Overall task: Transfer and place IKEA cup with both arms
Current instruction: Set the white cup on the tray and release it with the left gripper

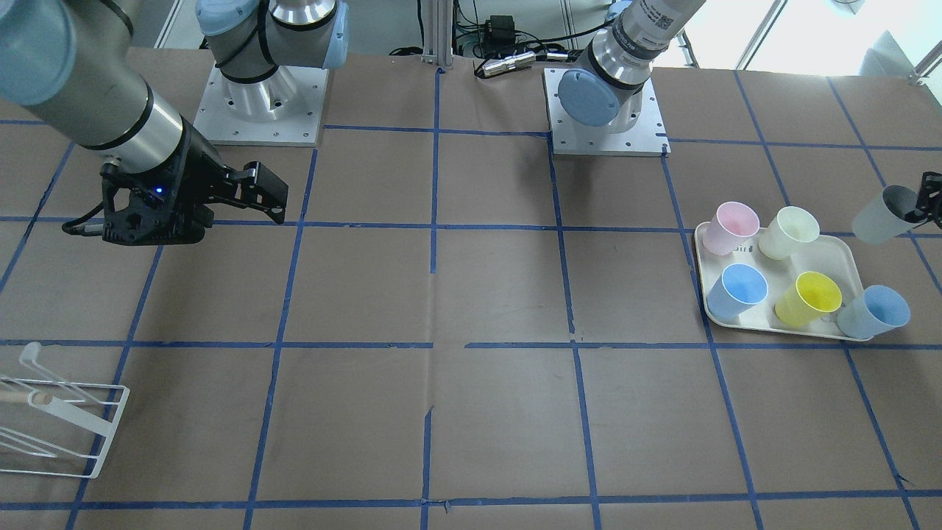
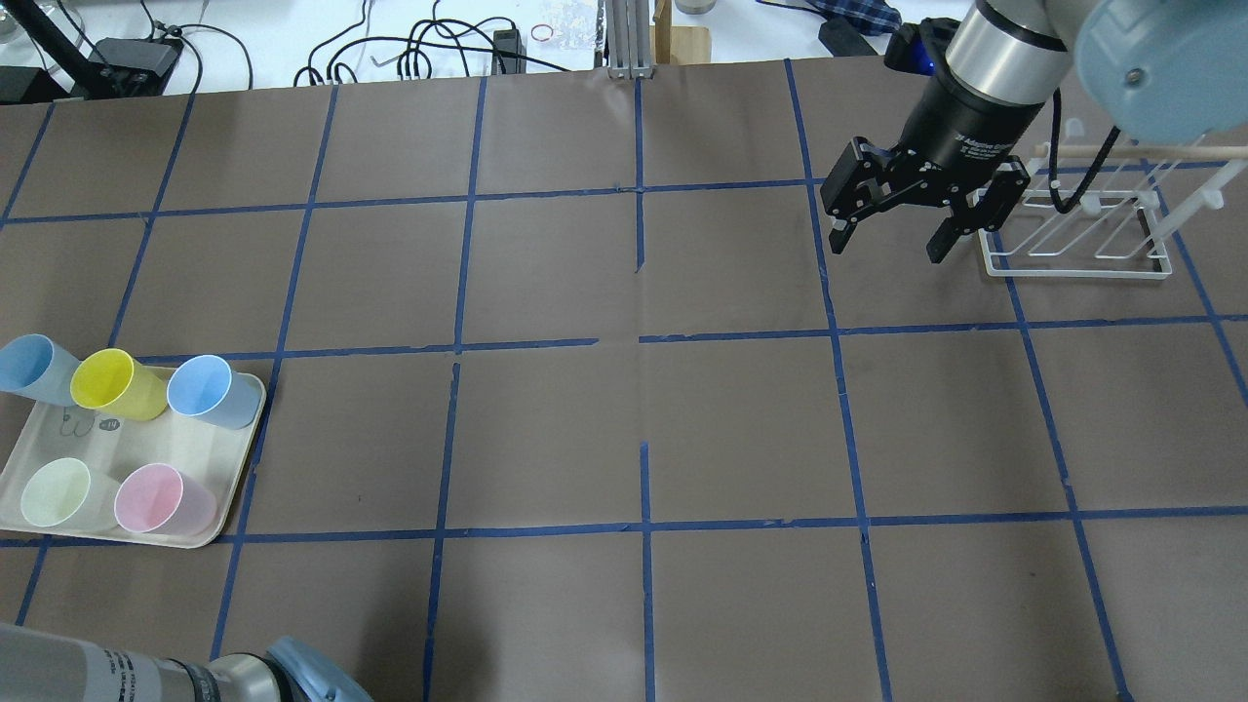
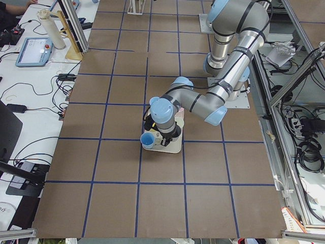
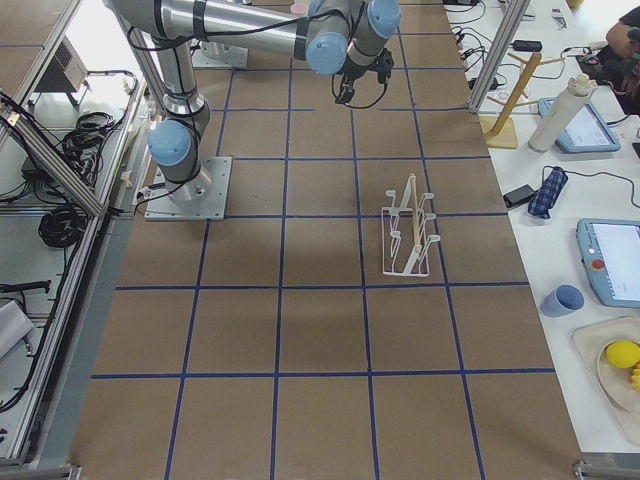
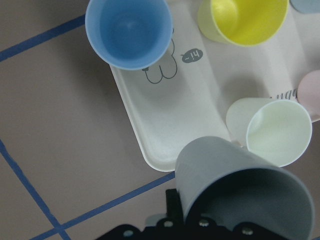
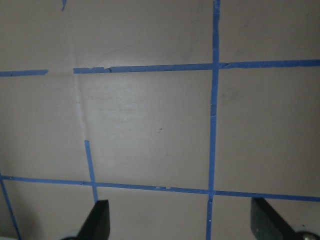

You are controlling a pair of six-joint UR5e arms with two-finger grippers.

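The grey IKEA cup hangs tilted in the air at the far right of the front view, just off the tray's corner on the robot's side. My left gripper is shut on its rim. In the left wrist view the grey cup fills the lower right, above the tray's edge and next to the cream-green cup. My right gripper is open and empty, hovering above the table beside the white rack; its fingertips show wide apart over bare paper.
A cream tray holds a pink cup, a cream-green cup, a light-blue cup and a yellow cup. Another light-blue cup stands at its corner. A white wire rack stands near the right gripper.
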